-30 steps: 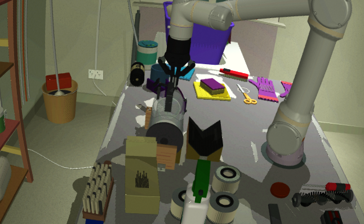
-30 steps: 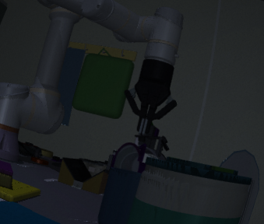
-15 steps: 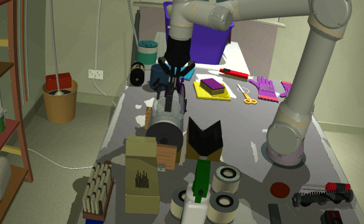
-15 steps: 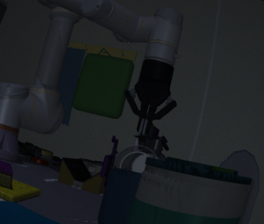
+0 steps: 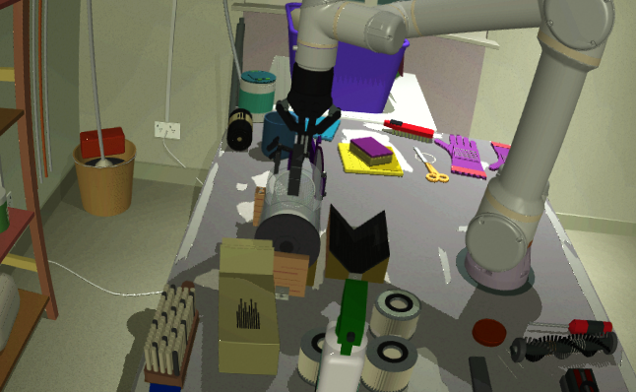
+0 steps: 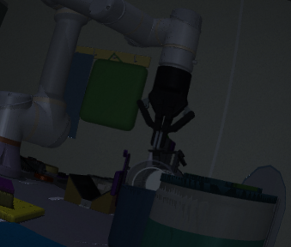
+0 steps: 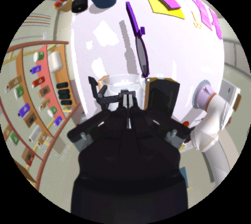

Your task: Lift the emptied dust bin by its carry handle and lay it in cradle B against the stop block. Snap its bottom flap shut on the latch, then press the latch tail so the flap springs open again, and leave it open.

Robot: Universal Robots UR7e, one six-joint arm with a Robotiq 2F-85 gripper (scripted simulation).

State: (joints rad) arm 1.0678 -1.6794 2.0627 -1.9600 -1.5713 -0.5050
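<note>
In the middle of the table the clear dust bin lies on its side in a wooden cradle, its dark end cap toward the table's front. A wooden block sits at its left side. The purple-rimmed bottom flap at the bin's far end stands swung open. The black carry handle and latch parts run along the top of the bin. My gripper points down just above the bin's far end, by the latch. It is closed and holds nothing.
A second cradle with a black V lining stands right of the bin. A blue bowl and a black canister sit behind it. A tan box, a spray bottle and filter cartridges crowd the front. A sponge on a yellow cloth lies to the right.
</note>
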